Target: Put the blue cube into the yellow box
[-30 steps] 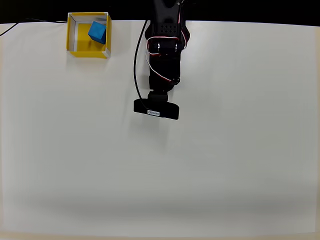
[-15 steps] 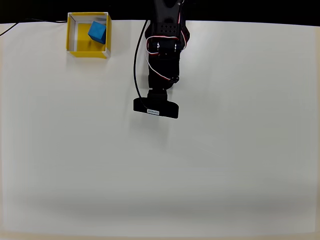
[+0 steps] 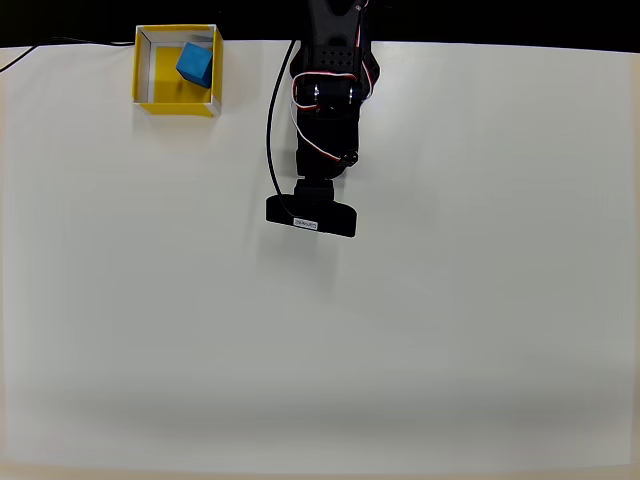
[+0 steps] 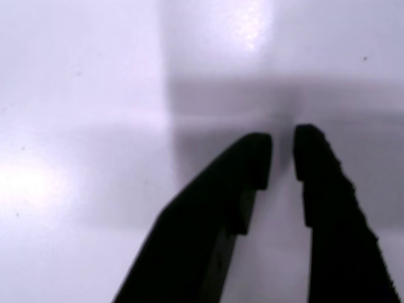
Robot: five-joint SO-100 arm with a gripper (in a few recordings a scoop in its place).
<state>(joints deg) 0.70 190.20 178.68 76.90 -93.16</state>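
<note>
The blue cube (image 3: 195, 63) lies inside the yellow box (image 3: 143, 68), against its upper right corner, at the table's top left in the overhead view. The black arm (image 3: 328, 110) reaches down from the top edge near the middle, well to the right of the box, and its wrist camera bar (image 3: 310, 217) covers the fingers from above. In the wrist view my gripper (image 4: 283, 149) hangs over bare white table. Its two dark fingertips (image 4: 257, 154) stand almost together with only a thin slit between them and nothing held.
A black cable (image 3: 271, 130) runs down the arm's left side. Another thin cable (image 3: 40, 47) crosses the top left corner. The white table (image 3: 400, 330) spreads wide below and to the right of the arm.
The wrist has pulled back a few pixels toward the top edge. The cube and the box have not moved.
</note>
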